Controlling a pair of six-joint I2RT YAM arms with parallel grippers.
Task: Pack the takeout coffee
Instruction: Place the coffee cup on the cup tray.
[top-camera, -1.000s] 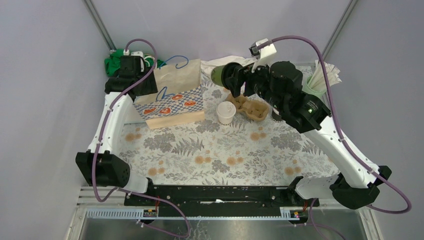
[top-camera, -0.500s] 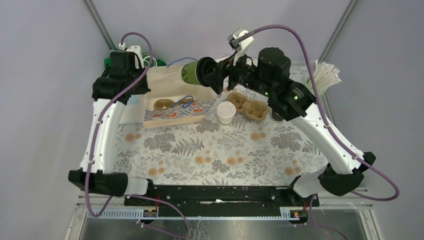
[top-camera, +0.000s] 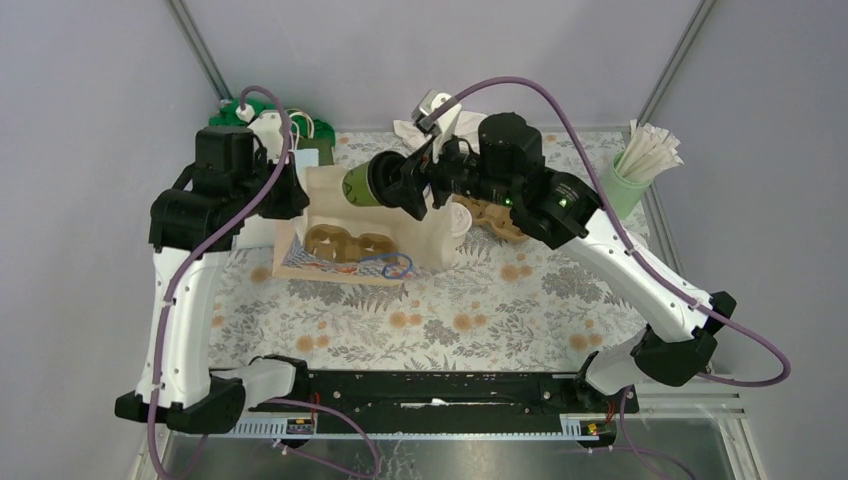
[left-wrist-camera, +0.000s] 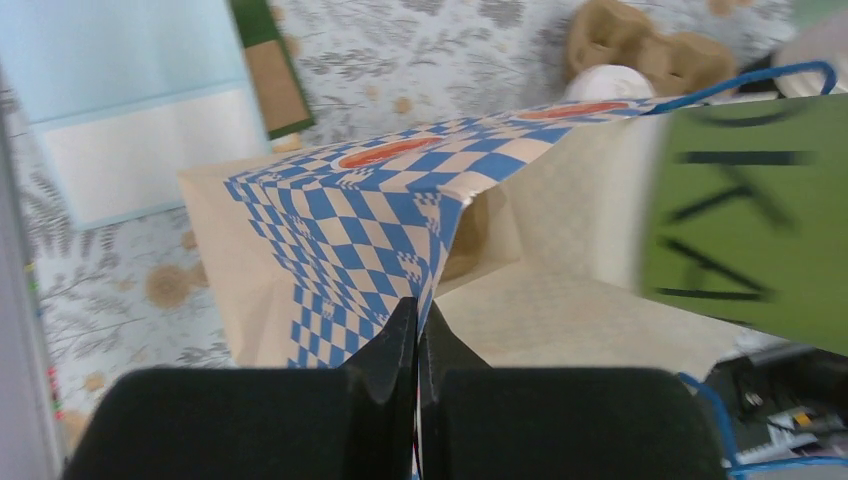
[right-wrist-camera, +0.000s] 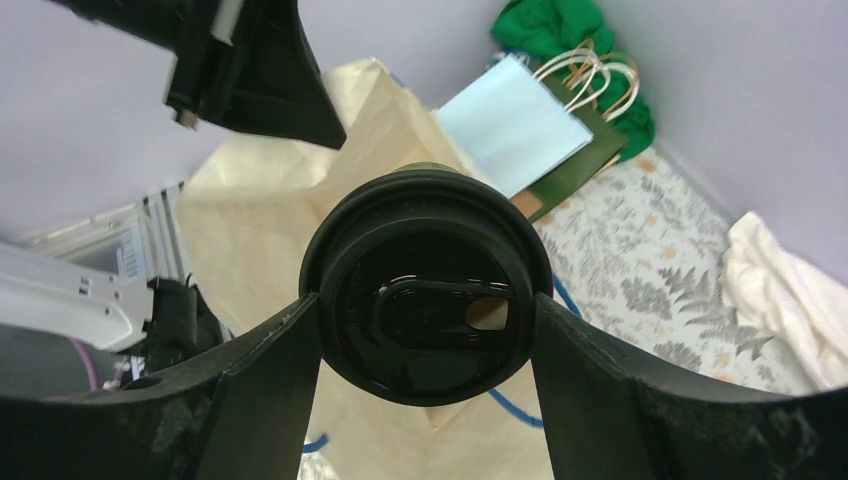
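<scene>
My right gripper (top-camera: 398, 186) is shut on a green takeout coffee cup (top-camera: 362, 185) with dark lettering and a black lid (right-wrist-camera: 430, 290). The cup lies sideways, its base pointing left over the open mouth of the paper bag (top-camera: 425, 235). That bag has a blue checkered band (left-wrist-camera: 370, 200) and blue handles. My left gripper (left-wrist-camera: 417, 312) is shut on the bag's rim at its left corner and holds the mouth open. A brown cup carrier (top-camera: 345, 241) shows inside the bag. A white-lidded cup (top-camera: 462, 214) stands half hidden behind the bag's right side.
A second brown carrier (top-camera: 505, 216) sits right of the bag under my right arm. A mint tumbler of wrapped straws (top-camera: 628, 178) stands at the far right. A light blue bag (left-wrist-camera: 130, 100), green cloth (right-wrist-camera: 550, 25) and white cloth (right-wrist-camera: 790, 290) lie at the back.
The left gripper shut on the bag's rim and pulled it forward, tipping the mouth open. The right arm carried the green cup left, from above the carrier to the bag's mouth.
</scene>
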